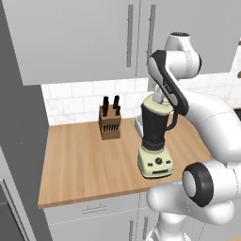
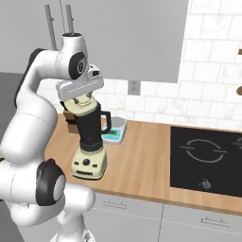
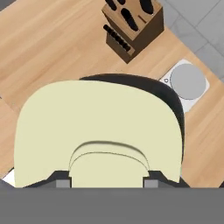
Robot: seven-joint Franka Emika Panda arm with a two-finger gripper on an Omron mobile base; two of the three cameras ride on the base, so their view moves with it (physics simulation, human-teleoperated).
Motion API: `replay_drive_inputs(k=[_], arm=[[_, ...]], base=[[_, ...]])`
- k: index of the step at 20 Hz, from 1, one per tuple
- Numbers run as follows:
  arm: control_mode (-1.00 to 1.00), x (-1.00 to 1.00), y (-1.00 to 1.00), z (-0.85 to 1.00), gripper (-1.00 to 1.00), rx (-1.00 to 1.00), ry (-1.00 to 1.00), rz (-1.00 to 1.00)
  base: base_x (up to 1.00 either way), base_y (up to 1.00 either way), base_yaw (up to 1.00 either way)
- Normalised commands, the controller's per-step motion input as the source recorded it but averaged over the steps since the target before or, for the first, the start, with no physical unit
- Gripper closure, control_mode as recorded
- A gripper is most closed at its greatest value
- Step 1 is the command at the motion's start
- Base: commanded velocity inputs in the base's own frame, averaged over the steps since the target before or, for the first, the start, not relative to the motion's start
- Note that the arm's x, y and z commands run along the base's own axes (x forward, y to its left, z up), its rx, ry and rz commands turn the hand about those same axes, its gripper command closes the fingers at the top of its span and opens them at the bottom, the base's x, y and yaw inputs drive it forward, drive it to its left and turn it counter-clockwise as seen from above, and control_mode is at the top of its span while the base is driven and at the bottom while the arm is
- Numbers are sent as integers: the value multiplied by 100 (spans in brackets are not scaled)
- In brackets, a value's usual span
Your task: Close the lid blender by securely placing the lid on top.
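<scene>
One wooden counter [image 1: 80, 164] carries everything, running under grey wall cabinets [image 1: 70, 37] and a white tiled backsplash [image 2: 212, 56]. Black cooktop [image 2: 205, 160] is set into the counter toward its right end. White arm [image 1: 212, 122] arches over from the front edge and comes down on the blender.

Blender [image 1: 155, 136] stands near the counter's front edge, roughly mid-length: dark tapered jar, side handle facing right, cream base with dark knobs. Upright.

Knife block [image 1: 109, 123] sits behind and to the left of the blender, close to the back wall, apart from it. Small kitchen scale [image 2: 115, 130] with a round grey plate is just behind the blender on its right, near the wall.

Lid [image 3: 98, 131], pale cream, is at the jar's mouth; the dark rim shows as an arc past its far edge in the hand view. Whether fully seated: cannot tell.

Gripper [image 3: 108, 183] is directly above the lid, fingertips [image 3: 62, 180] standing on either side of the raised centre knob, clenched on it.
</scene>
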Motion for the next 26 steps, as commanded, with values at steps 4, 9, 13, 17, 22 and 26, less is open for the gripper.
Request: replay_drive_inputs(k=[4, 9, 13, 17, 22, 26], arm=[[-100, 18, 9, -18, 100, -4, 0, 0], [-100, 16, 0, -2, 100, -1, -7, 0], [-100, 8, 0, -8, 100, 0, -7, 0], [-100, 24, 0, -13, 100, 0, -3, 1], [-100, 42, 0, -9, 100, 0, -2, 1], [-100, 17, 0, -7, 100, 0, -8, 2]], base=[[0, 0, 0], [0, 0, 0], [0, 0, 0], [0, 0, 0], [0, 0, 0], [0, 0, 0]])
